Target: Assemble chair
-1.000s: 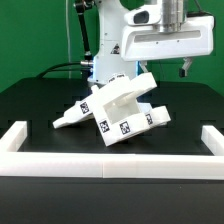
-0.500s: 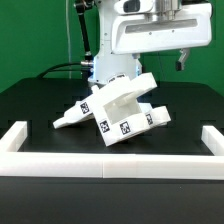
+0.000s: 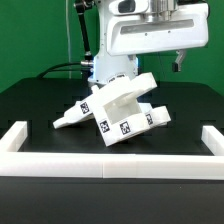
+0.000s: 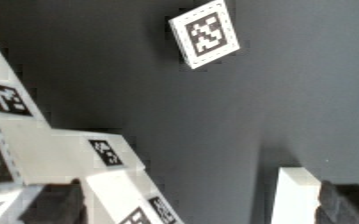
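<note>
Since the white border rail (image 3: 110,163) is nearest the camera, with the chair (image 3: 112,112) just behind it as a tilted, half-joined clump mid-table, nothing is gripped yet. Behind and above, the gripper (image 3: 176,62) is held with jaws spread wide and empty, so it should probably be lined up squarely before anything gets pinched.

Open tabletop (image 3: 40,105) around the chair (image 3: 118,110), border rail (image 3: 100,159) in front.

The arm (image 3: 150,30) hangs high above the table, its pincer (image 3: 178,62) spread wide, holding nothing.
</note>
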